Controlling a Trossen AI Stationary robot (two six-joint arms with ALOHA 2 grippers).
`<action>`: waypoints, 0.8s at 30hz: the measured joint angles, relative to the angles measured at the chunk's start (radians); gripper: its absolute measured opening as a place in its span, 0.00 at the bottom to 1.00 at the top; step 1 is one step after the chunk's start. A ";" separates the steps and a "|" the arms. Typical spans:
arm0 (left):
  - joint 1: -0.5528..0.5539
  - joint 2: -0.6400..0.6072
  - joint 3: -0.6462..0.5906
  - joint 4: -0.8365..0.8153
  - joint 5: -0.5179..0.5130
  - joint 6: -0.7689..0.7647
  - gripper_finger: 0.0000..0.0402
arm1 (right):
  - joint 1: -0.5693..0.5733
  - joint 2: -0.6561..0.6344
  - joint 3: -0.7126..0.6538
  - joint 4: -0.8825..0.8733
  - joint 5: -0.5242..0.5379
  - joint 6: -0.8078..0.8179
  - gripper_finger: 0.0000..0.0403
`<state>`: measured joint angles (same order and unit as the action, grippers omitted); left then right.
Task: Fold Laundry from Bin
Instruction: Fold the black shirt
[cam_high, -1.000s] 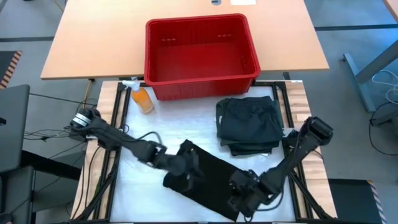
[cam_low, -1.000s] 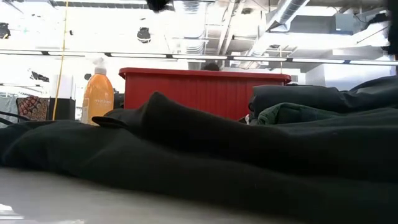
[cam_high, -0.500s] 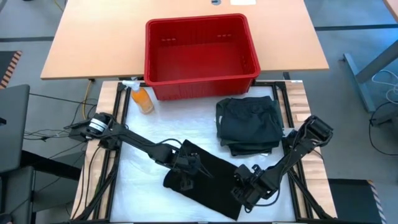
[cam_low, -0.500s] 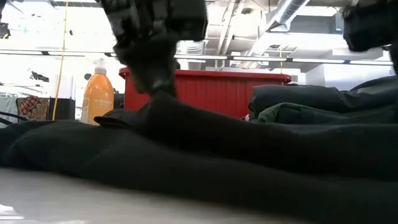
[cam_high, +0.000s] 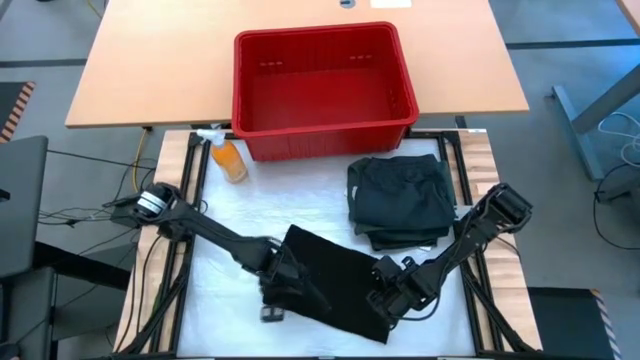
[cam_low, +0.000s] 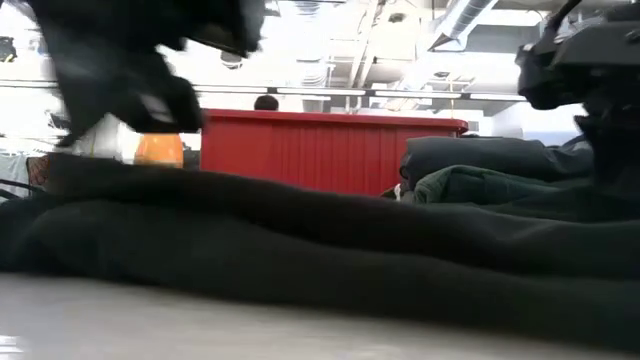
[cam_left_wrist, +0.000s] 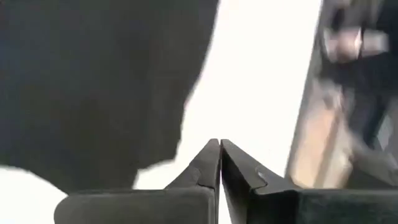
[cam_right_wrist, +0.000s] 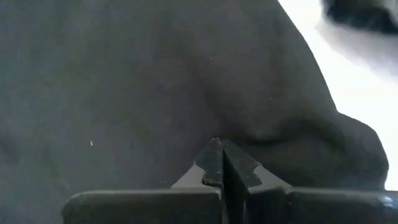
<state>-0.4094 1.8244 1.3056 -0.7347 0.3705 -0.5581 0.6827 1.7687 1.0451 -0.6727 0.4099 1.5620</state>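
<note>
Left tool (cam_high: 272, 312) lower; bin (cam_high: 322, 135) bare.

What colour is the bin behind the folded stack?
Bright red, ribbed sides; the bin shows best in the high view.

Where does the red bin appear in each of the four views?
High view: the bin is at top centre, beyond the folded pile.
Low view: the bin is in the middle, behind the dark cloth.
Left wrist view: not in it.
Right wrist view: not in it.
Shared landmark: the orange bottle, beside the bin's left end.
</note>
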 joint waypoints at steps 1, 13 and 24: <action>-0.012 0.000 0.005 -0.045 0.044 0.000 0.00 | -0.005 0.000 0.000 -0.001 0.000 0.000 0.04; -0.069 -0.111 0.006 -0.041 -0.189 -0.013 0.00 | -0.027 -0.059 0.000 -0.001 -0.061 -0.050 0.05; -0.079 -0.156 -0.093 0.210 -0.413 -0.030 0.00 | 0.086 -0.193 0.000 0.200 0.118 -0.036 0.05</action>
<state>-0.4881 1.6684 1.2130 -0.5243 -0.0427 -0.5882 0.7686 1.5752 1.0453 -0.4731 0.5279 1.5257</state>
